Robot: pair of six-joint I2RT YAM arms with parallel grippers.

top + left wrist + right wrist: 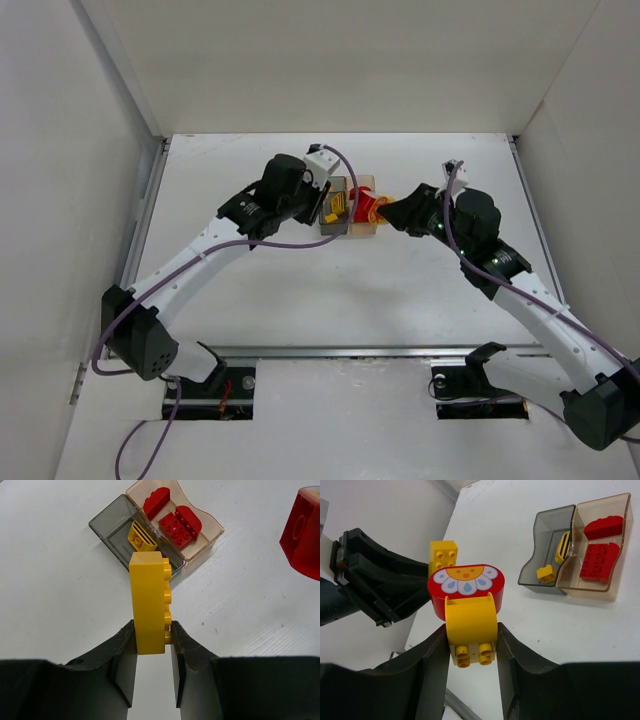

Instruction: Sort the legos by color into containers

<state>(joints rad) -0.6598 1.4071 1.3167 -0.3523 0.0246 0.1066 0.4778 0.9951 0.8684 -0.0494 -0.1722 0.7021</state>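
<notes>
My left gripper (152, 630) is shut on the lower end of a long yellow lego brick (147, 600), held above the table just short of the containers. The smoky grey bin (106, 524) holds a yellow piece (140, 537). The joined pale orange bin (212, 527) holds red pieces (177, 527). My right gripper (471, 630) is shut on a curved yellow lego (470, 622) that is stuck to a red oval piece (465, 587) with a flower print. In the top view both grippers (326, 202) (385, 212) hover at the bins (350, 232).
White walls enclose the table on three sides, with a metal rail (140, 215) along the left edge. In the right wrist view the left arm's black fingers (380, 595) are close to the left of my held pieces.
</notes>
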